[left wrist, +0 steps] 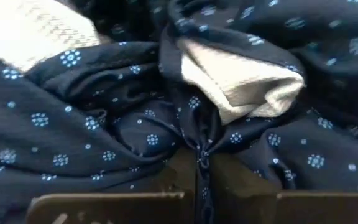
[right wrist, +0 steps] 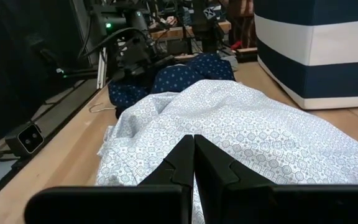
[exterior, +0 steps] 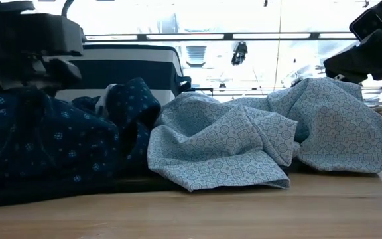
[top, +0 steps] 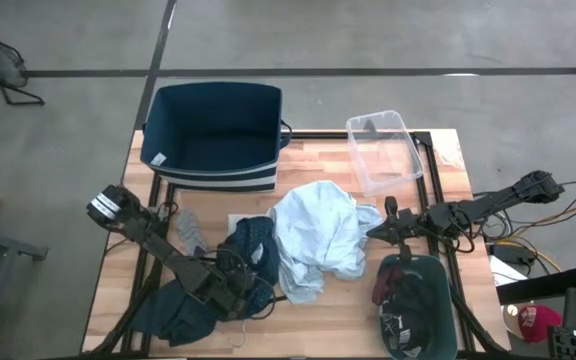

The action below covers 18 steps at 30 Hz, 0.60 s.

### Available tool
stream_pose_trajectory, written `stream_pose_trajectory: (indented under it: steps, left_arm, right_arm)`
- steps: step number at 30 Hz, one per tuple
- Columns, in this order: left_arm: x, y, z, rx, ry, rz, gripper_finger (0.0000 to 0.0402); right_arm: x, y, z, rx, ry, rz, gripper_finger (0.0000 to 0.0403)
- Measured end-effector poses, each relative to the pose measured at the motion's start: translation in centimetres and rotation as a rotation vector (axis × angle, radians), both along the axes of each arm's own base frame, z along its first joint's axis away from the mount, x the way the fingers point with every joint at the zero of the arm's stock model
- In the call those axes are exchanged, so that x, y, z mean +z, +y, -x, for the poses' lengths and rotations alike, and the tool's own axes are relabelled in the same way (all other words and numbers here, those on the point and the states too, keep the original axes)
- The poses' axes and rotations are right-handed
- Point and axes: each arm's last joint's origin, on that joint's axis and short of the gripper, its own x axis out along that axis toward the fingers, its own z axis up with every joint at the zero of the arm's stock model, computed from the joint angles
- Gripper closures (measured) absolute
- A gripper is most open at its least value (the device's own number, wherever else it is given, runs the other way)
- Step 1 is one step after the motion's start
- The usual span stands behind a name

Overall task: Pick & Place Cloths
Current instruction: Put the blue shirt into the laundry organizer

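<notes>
Your left gripper [left wrist: 196, 180] is sitting at the lower left of the overhead picture, its fingers pinched together on a fold of the navy dotted cloth [top: 251, 245], which is bunching up between them with a small white piece [left wrist: 241, 81] tucked in the folds just beyond. Before you lift, I would check that the pinch has taken enough fabric, not just a thin ridge, and that the white piece is not riding along loosely. I would raise slowly and straight up so the cloth peels off the pale-blue shirt [top: 313, 235] lying against it at the centre of the desk [top: 448, 170], then carry it toward the navy striped bin [top: 213, 135] at the upper left.

Your right gripper [right wrist: 194, 165] is waiting right of centre, over the shirt's edge, fingers closed on nothing.

No brand or readable writing is showing on the cloths or bin.
</notes>
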Motion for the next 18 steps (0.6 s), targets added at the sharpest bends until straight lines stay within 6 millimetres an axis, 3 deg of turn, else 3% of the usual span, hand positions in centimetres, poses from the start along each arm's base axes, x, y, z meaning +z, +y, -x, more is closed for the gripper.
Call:
stream_pose_trajectory:
  steps: [7,18]
  left_arm:
    - [4.7,1.0,0.8,0.032,-0.060,-0.116,0.0383]
    - [14.4,2.2,1.5,0.069,-0.161,-0.370,0.0383]
  right_arm:
    - [0.0,0.0,0.0,-0.001,0.000,0.000,0.0394]
    - [0.0,0.0,0.0,0.000,0.001,0.000,0.0394]
